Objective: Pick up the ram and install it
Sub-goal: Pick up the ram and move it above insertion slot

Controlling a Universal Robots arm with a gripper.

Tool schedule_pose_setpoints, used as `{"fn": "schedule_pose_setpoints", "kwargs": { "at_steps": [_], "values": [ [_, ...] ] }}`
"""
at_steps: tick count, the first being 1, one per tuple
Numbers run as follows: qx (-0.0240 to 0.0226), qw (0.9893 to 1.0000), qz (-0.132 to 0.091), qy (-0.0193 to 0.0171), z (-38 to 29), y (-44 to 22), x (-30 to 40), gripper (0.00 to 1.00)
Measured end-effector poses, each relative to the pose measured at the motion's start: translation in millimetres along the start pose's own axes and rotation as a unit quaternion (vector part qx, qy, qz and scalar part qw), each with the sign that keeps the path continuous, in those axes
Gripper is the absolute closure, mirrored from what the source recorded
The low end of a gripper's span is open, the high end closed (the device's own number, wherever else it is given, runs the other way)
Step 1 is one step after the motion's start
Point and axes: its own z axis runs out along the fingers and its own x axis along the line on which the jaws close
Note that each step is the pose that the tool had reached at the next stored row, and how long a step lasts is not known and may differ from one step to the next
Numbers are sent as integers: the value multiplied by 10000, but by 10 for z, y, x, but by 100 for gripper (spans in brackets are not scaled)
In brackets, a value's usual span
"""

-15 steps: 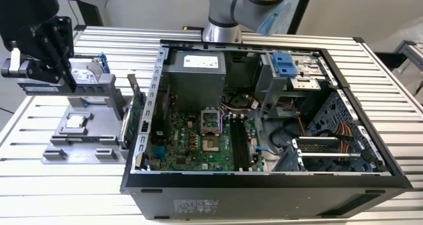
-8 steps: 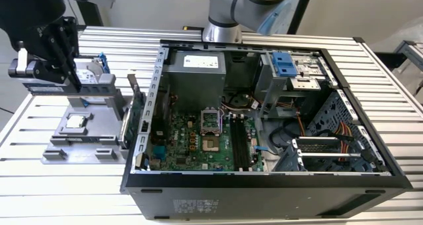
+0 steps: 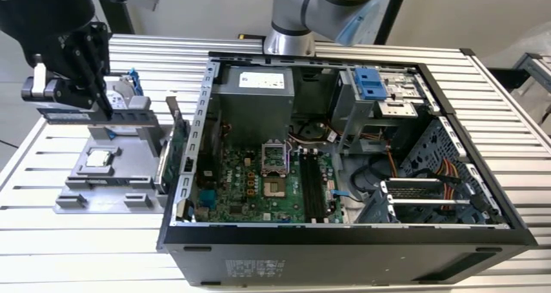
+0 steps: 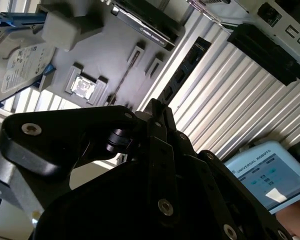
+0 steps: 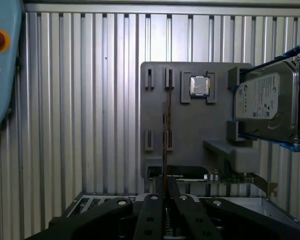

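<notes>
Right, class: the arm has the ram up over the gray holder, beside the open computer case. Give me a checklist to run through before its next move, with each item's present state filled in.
1. Grip on the ram: ok. The gripper is shut on it near its middle.
2. Ram clear of the gray holder: ok. It hangs above the holder, whose narrow slots are empty in the first wrist view.
3. Ram level: ok, judging by the exterior view.
4. Computer case open: ok. The motherboard is exposed.
5. Memory slots free: ok. They look empty.
6. Slot latches open: cannot tell.
</notes>
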Motion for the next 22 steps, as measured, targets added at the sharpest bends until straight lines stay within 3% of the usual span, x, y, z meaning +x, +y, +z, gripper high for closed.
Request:
{"fn": "schedule_pose_setpoints", "kwargs": {
  "at_steps": [22],
  "values": [
    [-1, 10000, 0, 0, -6, -337, -2, 100]
  ]
}}
